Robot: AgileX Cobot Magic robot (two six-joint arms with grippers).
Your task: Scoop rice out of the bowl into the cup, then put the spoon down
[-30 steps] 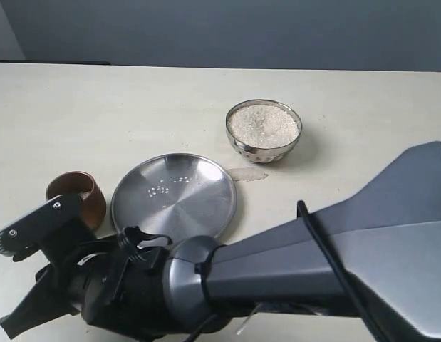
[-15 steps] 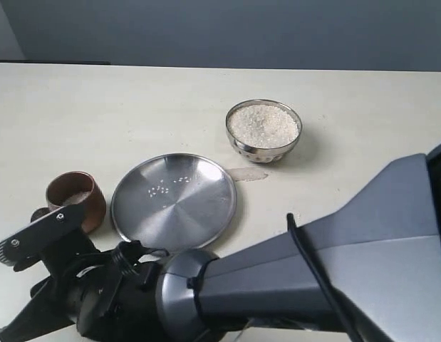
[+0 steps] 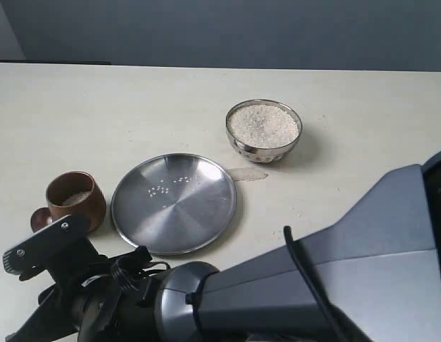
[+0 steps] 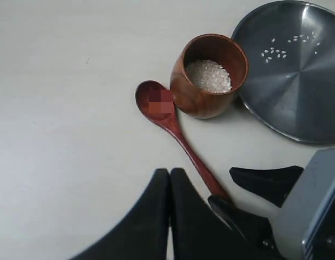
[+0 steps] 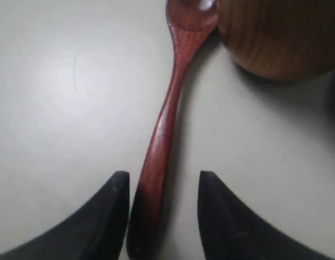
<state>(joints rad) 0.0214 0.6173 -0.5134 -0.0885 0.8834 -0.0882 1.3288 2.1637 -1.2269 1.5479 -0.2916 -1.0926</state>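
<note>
lying flat on the tabletop (image 3: 99, 114), the spoon (image 5: 164, 124) rests its oval head right against the side of the brown cup (image 4: 197, 103), on the side away from the steel plate (image 3: 199, 214). the right pincer (image 5: 163, 177) stands wide, one dark finger on each side of the handle's end, gripping nothing. the left pincer (image 4: 170, 173) is closed tight with nothing between its fingers and hangs high above the tabletop. rice (image 4: 209, 76) sits low inside the cup, a few grains are scattered on the plate, and the bowl (image 3: 266, 152), well apart beyond the plate, is heaped with more.
</note>
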